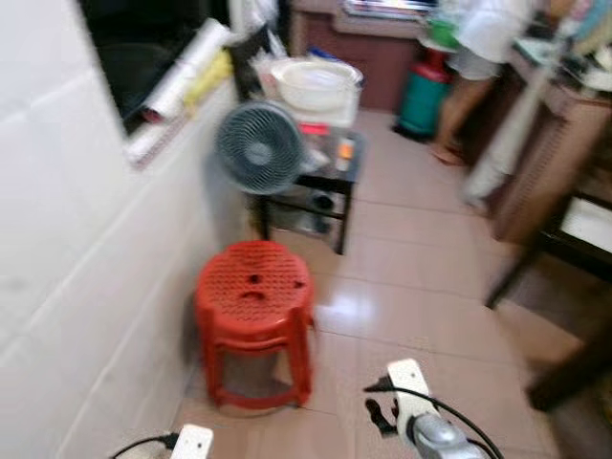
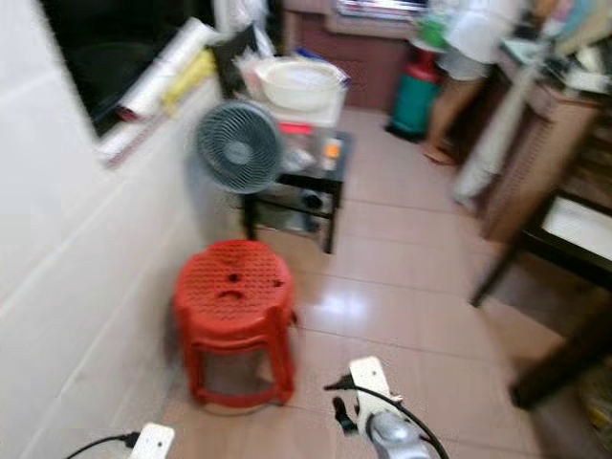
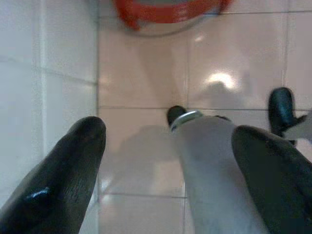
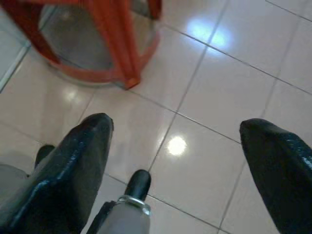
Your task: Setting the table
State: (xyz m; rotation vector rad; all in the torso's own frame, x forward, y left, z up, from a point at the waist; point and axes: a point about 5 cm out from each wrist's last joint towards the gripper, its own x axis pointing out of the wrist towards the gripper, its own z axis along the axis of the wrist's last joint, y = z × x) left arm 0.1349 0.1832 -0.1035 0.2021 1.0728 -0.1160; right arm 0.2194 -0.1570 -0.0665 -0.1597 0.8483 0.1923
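Note:
Both arms hang low in front of me over the pink tiled floor. My left gripper (image 3: 168, 131) is open, its black fingers (image 3: 73, 165) spread wide with nothing between them; the tiled floor shows below it. My right gripper (image 4: 176, 124) is also open and holds nothing, hanging beside the foot of a red plastic stool (image 4: 109, 44). A dark wooden table (image 1: 579, 234) stands at the right edge, with something pale lying on it. The head views are blurred.
The red stool (image 1: 254, 311) stands close ahead on the left by the white tiled wall. Behind it are a round fan (image 1: 260, 146) and a small black table (image 1: 337, 182) bearing a white basin (image 1: 316, 81). A person (image 1: 478, 57) stands at the far counter near a green cylinder (image 1: 424, 96).

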